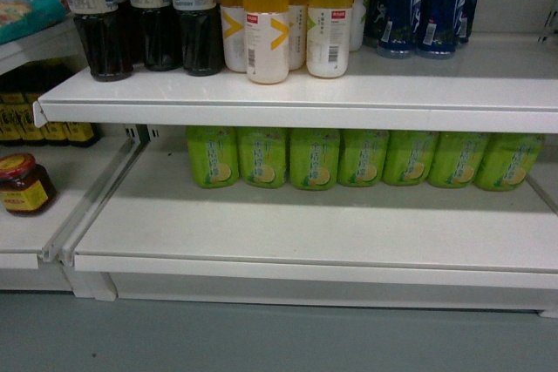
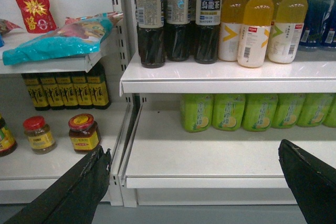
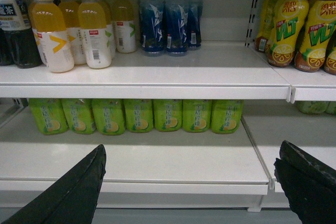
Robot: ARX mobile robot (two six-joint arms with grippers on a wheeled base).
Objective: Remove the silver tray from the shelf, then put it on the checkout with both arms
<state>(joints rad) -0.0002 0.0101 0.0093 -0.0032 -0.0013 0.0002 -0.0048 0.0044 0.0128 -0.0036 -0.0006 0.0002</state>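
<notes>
Step in hand: locate and approach the silver tray. It does not show in any of the three views, and neither does the checkout bench, so its position cannot be stated from here.

Scene:
- The upper shelf [image 1: 296, 93] carries dark tea bottles [image 1: 144, 6], orange drink bottles [image 1: 266, 19] and blue bottles [image 1: 418, 2] along its length.
- The lower shelf [image 1: 288, 224] holds a row of green bottles [image 1: 349, 157] against the back panel. The board in front of them is bare white, with no tray on it.

Tool state:
- The left tool [image 2: 194, 150] is released, its two black fingers [image 2: 84, 182] spread wide and holding nothing.
- The right tool [image 3: 192, 149] is likewise released and empty.
- Both face the lower shelf from in front of its lip. Neither arm shows in the head view.

Procedure, as a judgement:
1. Search for the tray before advancing either arm, probably by re-aiming the head camera or moving the base to another bay.
2. Once the tray is found, centre the base on it so that each arm reaches one short end.
3. Keep both tools released until the rims sit between the fingers.
4. Close both together and lift level.

Hazard: the bottles stand near the shelf fronts. A reach made without sight of the tray can topple them.
</notes>
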